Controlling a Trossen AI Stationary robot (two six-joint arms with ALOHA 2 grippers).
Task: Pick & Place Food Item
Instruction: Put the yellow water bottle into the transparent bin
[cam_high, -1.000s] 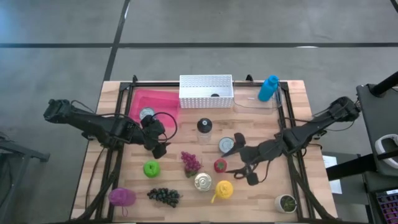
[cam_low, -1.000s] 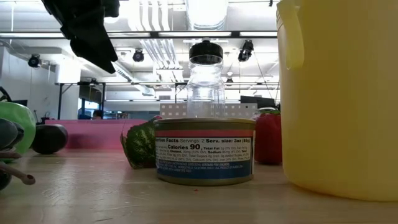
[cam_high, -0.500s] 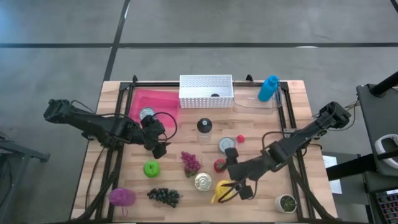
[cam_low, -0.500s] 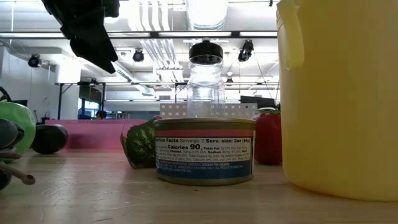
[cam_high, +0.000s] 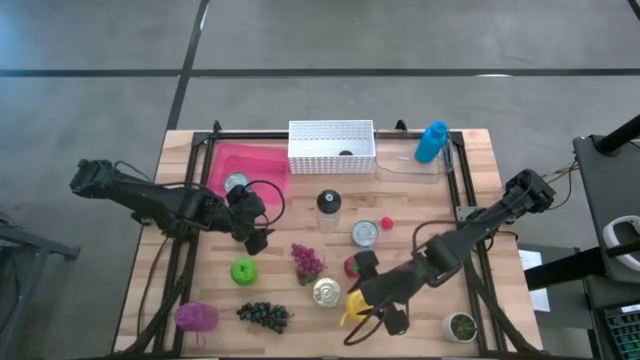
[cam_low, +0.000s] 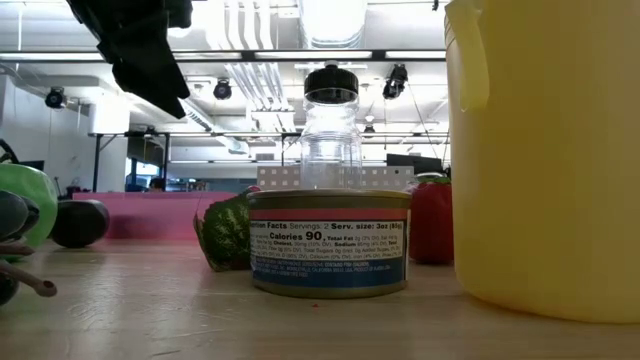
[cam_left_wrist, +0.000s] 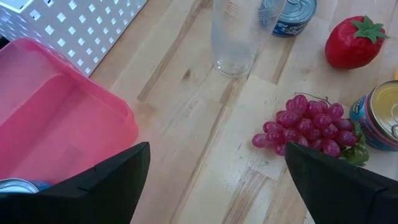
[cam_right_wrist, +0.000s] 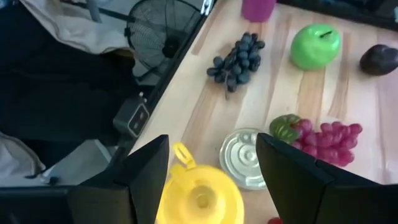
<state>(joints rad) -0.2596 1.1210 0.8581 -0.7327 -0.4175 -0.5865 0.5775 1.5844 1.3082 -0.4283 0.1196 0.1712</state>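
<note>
- The right gripper (cam_high: 372, 318) hangs over the yellow jug (cam_right_wrist: 200, 195), near the front edge of the surface (cam_high: 480, 200). Its fingers (cam_right_wrist: 144, 171) stand apart, and they hold nothing.
- I judge that the gripper is placed so because the jug is the item to pick: the jaws are above it, though still too narrow to pass its body, and the arm needs to open them, go down and close.
- The jug stands upright just beside the can (cam_right_wrist: 244, 158), so a finger coming down on that side could push the can.
- The red grapes (cam_right_wrist: 326, 140) lie close beyond the can. The green apple (cam_right_wrist: 316, 45) and the dark grapes (cam_right_wrist: 237, 58) are farther off and out of the way.
- The left gripper (cam_high: 255, 225) waits above the surface near the pink tray (cam_left_wrist: 56, 124), jaws wide apart and empty; it does not disturb the right arm there.
- The white basket (cam_high: 331, 147) and the pink tray at the back look like possible places for food. I cannot tell which one is meant.
</note>
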